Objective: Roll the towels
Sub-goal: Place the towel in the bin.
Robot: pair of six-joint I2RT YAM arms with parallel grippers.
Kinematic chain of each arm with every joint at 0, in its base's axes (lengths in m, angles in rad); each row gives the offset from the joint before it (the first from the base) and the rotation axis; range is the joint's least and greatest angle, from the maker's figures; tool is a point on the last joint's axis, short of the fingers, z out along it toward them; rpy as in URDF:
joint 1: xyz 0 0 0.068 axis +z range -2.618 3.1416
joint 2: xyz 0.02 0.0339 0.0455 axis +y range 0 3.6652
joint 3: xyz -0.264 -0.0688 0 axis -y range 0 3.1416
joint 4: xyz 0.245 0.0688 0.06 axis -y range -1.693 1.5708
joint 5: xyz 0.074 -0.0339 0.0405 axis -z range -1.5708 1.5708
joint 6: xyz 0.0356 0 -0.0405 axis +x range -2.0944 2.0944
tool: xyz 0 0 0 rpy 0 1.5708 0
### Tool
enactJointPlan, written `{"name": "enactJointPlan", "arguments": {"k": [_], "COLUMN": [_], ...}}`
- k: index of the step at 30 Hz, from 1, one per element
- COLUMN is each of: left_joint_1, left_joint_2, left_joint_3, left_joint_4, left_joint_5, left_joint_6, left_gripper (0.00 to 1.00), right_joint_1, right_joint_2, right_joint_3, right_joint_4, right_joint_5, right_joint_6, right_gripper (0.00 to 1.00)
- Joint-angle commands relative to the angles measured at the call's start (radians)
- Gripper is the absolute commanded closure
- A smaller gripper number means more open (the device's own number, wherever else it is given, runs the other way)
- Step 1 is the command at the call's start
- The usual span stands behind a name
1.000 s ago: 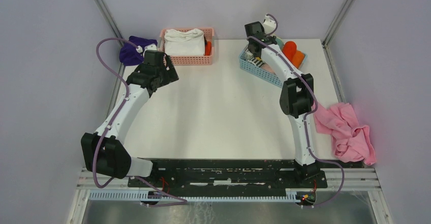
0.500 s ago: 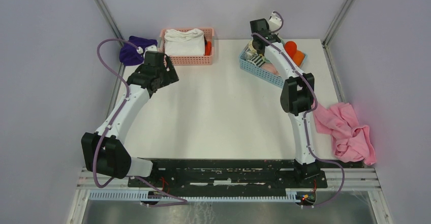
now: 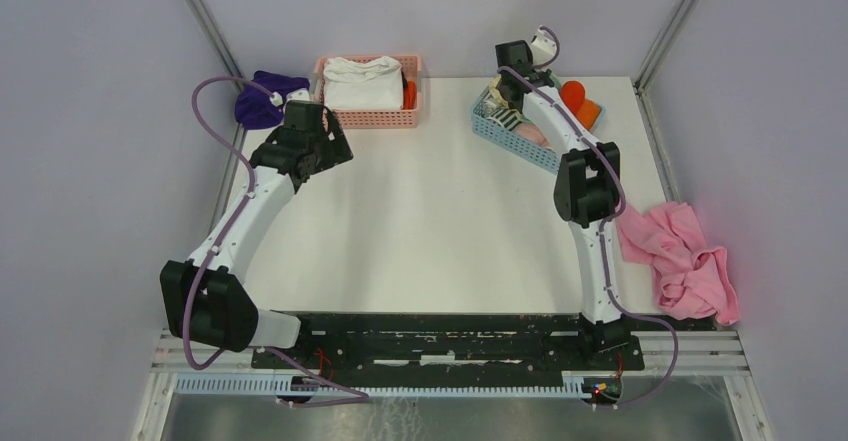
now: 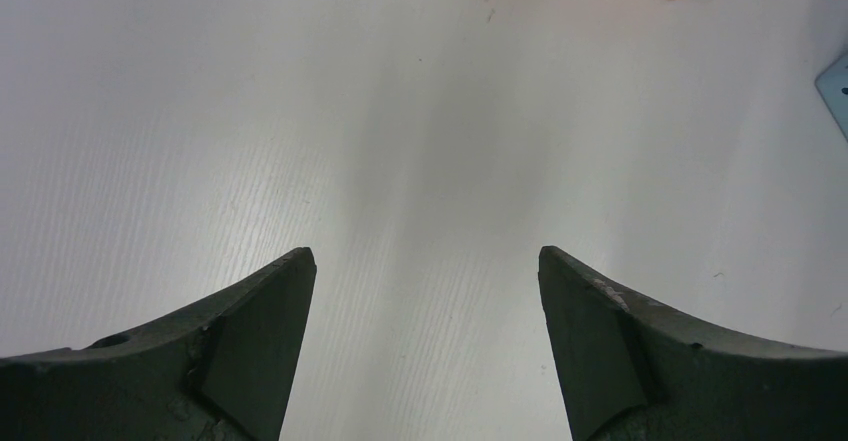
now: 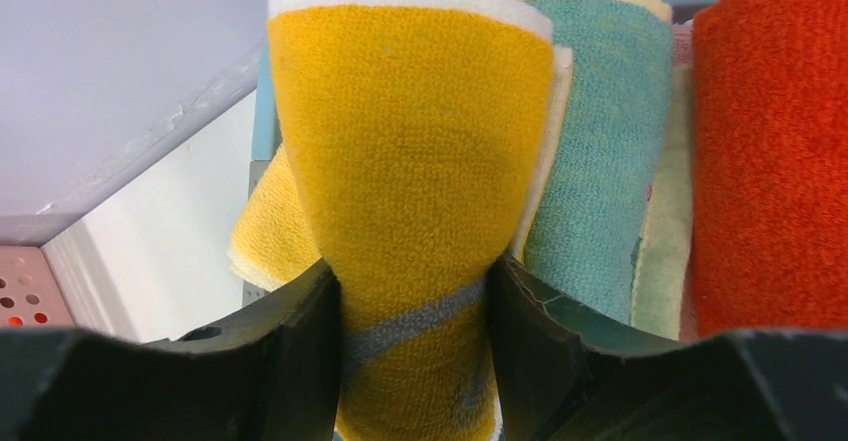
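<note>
My left arm [image 3: 248, 206] reaches toward the table's [image 3: 430, 221] far left corner, the left gripper [image 4: 427, 261] spread wide, holding nothing. My right arm [image 3: 592, 211] stretches to the far edge, the right gripper [image 5: 412, 283] pinching the yellow towel [image 5: 410, 141].

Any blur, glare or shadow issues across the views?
Top external: even light, sharp, faint pink cast on the wall by the pink cloth. Left wrist: soft shadow on the table ahead of the open left pincer. Right wrist: yellow towel pinched in the right pincer, pile crisp, background soft.
</note>
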Motion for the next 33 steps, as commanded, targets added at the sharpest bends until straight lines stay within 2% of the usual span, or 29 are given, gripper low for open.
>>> {"name": "enactJointPlan", "arguments": {"k": [1, 10, 21, 25, 33], "left_joint_1": [0.002, 0.002, 0.001, 0.002, 0.003], "left_joint_2": [-0.02, -0.024, -0.024, -0.026, -0.037], "left_joint_3": [0.0, -0.005, -0.011, -0.014, -0.02], "left_joint_4": [0.043, 0.047, 0.054, 0.058, 0.066], "left_joint_5": [0.011, 0.02, 0.033, 0.045, 0.055], "left_joint_6": [0.03, 0.036, 0.04, 0.042, 0.048], "left_gripper": [0.11, 0.11, 0.1, 0.1, 0.11], "right_joint_1": [-0.019, -0.019, -0.019, -0.02, -0.022], "right_joint_2": [-0.109, -0.184, -0.201, -0.229, -0.33], "right_joint_3": [-0.047, -0.092, -0.102, -0.136, -0.247], "right_joint_4": [0.02, 0.056, 0.066, 0.118, 0.161], "right_joint_5": [0.006, -0.007, -0.06, -0.16, -0.159], "right_joint_6": [-0.019, -0.027, -0.034, -0.061, -0.114], "right_gripper": [0.4, 0.29, 0.23, 0.2, 0.06]}}
